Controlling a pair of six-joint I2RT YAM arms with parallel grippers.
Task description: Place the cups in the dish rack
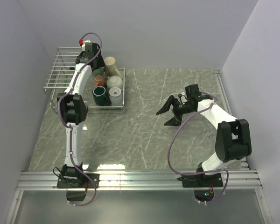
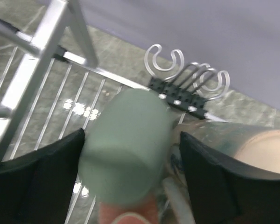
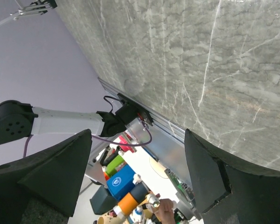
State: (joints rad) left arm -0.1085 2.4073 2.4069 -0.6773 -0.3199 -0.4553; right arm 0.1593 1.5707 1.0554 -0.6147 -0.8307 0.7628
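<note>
Left gripper (image 2: 130,137) straddled the green mug (image 2: 126,151) over the rack (image 2: 28,70) wires, grip unclear through blur. Opening fully, then lifting straight up, looked the safest release. Right gripper (image 1: 165,117) gaped empty.

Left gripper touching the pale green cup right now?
Cannot tell. Left wrist view: the pale green cup sits between the fingers of the left gripper. A gap shows at one finger, but blur hides the edge at the other.

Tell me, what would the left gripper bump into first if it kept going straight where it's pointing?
Most likely the pale green cup, which sits right between the left gripper fingers. The dish rack lies just behind it. Blur hides any contact.
</note>
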